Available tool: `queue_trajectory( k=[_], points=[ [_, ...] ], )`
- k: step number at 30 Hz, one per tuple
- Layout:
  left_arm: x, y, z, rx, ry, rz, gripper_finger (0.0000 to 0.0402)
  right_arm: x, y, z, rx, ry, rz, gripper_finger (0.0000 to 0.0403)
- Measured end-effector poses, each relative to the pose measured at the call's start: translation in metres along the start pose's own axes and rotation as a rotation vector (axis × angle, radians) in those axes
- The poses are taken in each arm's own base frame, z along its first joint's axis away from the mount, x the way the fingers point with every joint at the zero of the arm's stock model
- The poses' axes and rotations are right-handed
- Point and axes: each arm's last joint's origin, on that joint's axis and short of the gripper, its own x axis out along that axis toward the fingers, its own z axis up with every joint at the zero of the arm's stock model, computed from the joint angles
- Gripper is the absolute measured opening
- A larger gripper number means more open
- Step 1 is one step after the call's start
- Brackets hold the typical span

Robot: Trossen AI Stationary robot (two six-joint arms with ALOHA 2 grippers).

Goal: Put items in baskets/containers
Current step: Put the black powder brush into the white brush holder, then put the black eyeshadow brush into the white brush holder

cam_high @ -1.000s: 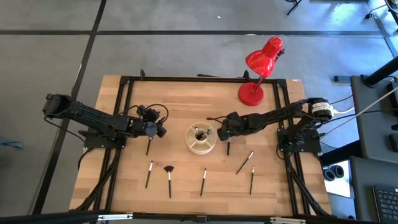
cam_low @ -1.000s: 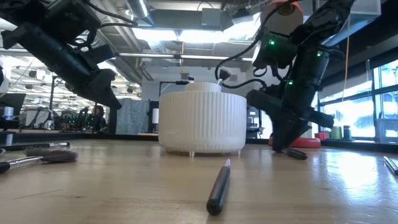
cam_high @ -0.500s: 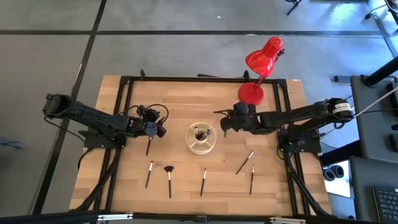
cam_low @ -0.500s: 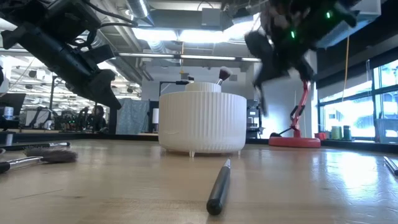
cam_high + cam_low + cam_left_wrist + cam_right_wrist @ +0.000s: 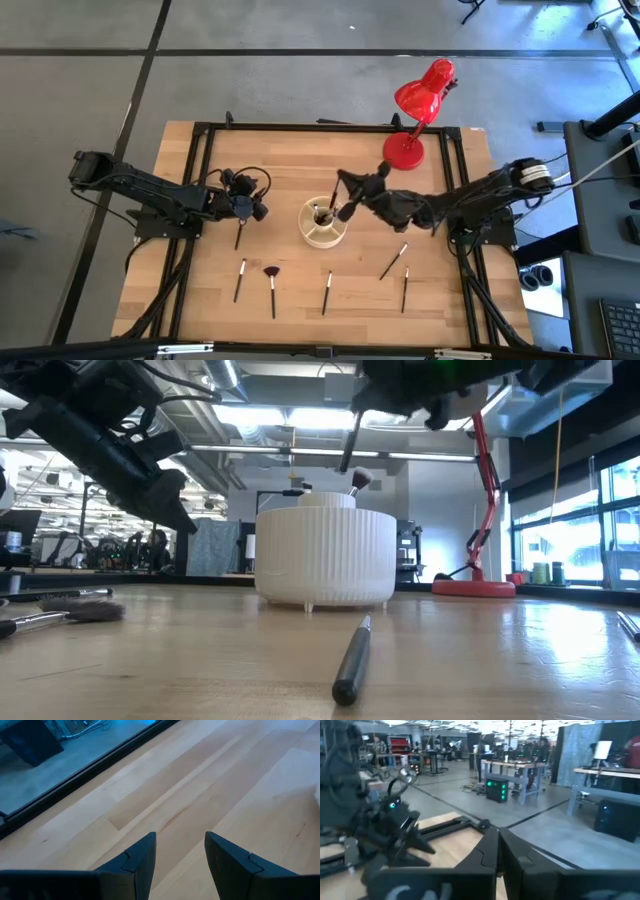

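Holding a thin dark-handled makeup brush (image 5: 346,209) clenched in my right gripper (image 5: 352,200) over the rim of the round ribbed cream plastic cup (image 5: 324,234) at mid-table, I see my left gripper (image 5: 179,851) waiting released beside it, no readable labels anywhere.

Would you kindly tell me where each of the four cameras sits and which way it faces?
High view: overhead, straight down on table, both arms, cup.
Low view: table-top height, level across to the cup; right gripper carries a brush over it.
Left wrist view: down at bare wood between open fingers.
Right wrist view: past shut fingers toward the left arm.
High and low views share cup, lamp.
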Motion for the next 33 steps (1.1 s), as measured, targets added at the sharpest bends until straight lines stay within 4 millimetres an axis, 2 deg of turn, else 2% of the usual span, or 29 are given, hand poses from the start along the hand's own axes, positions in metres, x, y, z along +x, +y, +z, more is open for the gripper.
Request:
queue_trajectory(
  k=[5,10,14,22,25,28,31,33],
  points=[
    [0.0,-0.002,0.001,-0.017,-0.002,-0.026,0.0164,0.009,0.013,-0.026,-0.044,-0.004,0.009,0.0011],
    [0.0,-0.002,0.001,-0.018,0.002,-0.034,0.0164,0.009,0.024,-0.041,-0.084,-0.003,0.115,0.0015],
    [0.0,-0.002,0.001,-0.017,0.003,-0.035,0.0164,0.005,0.029,-0.043,-0.098,0.008,0.156,0.004],
    [0.0,-0.002,0.001,-0.003,0.002,-0.035,0.0164,-0.006,0.032,-0.041,-0.11,0.018,0.035,0.0116],
    [0.0,-0.002,0.001,-0.001,0.002,-0.035,0.0164,-0.015,0.031,-0.03,-0.084,0.032,-0.116,0.0132],
    [0.0,-0.002,0.001,0.0,0.002,-0.035,0.0164,-0.027,0.036,0.0,-0.098,0.07,-0.243,0.0133],
    [0.0,-0.002,0.001,0.0,0.002,-0.034,0.0164,-0.038,0.046,0.036,-0.079,0.106,-0.238,0.0123],
    [0.0,-0.002,0.001,0.003,0.002,-0.034,0.0164,-0.041,0.05,0.052,-0.042,0.158,-0.188,0.0115]
  ],
)
